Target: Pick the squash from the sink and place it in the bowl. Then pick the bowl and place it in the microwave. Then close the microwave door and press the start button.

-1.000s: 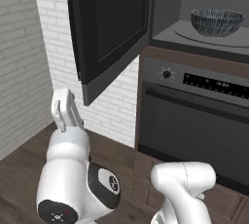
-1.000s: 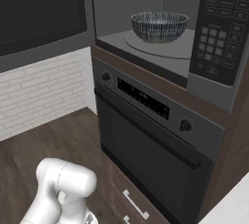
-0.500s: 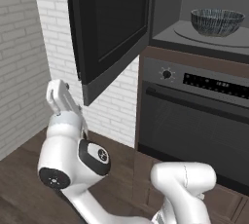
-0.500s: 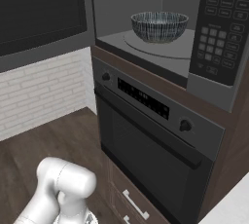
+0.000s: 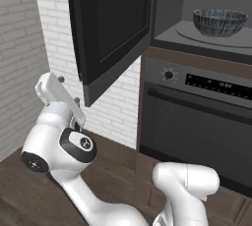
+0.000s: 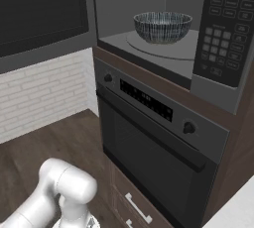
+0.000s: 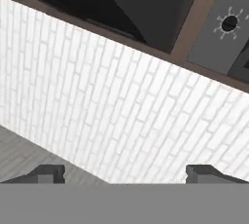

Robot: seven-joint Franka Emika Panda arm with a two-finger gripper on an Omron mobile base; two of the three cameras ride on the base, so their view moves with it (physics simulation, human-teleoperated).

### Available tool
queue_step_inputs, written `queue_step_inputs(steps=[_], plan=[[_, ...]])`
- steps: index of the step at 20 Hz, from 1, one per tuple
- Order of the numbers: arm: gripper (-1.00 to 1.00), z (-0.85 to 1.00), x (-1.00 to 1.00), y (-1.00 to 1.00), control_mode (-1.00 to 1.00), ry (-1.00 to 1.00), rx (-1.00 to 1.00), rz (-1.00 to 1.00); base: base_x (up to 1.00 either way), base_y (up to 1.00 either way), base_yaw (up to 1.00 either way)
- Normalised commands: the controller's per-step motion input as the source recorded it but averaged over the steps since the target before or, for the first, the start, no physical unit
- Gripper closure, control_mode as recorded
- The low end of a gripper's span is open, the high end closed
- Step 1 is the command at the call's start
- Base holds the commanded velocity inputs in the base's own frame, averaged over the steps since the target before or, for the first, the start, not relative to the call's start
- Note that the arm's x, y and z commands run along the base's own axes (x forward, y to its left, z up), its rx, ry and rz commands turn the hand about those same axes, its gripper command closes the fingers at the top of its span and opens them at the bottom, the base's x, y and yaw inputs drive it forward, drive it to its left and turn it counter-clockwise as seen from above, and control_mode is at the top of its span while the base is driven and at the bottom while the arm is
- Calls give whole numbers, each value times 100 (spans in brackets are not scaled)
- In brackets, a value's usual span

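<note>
Bowl (image 5: 219, 22) sits in the microwave (image 6: 163, 48), well apart from the open, empty claw (image 7: 125, 173).

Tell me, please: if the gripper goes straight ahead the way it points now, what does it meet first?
Most likely the white brick wall, which lies dead ahead of the open gripper. The microwave door hangs above that line, though depth is unclear.

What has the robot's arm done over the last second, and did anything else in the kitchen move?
The arm leaned further left and its gripper rose toward the lower edge of the open microwave door. It took hold of nothing and stays open. The bowl in the microwave and the door stayed put.
</note>
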Motion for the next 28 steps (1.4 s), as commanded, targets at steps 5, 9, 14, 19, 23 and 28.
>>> queue_step_inputs(steps=[5, 9, 14, 19, 23, 28], plan=[[-100, 0, 15, 2, -100, 0, 0, -25, 0, 0, 0], [-100, 0, 4, -4, -100, 0, 0, -22, 0, 0, 0], [-100, 0, 0, -17, -100, 0, 0, -15, 0, 0, 0], [-100, 1, 0, -32, -100, 0, 0, -10, 0, 0, 0], [-100, 0, 0, -42, -100, 0, 2, -7, 0, 0, 0], [-100, 0, -1, -52, -100, 0, 3, -5, 0, 0, 0]])
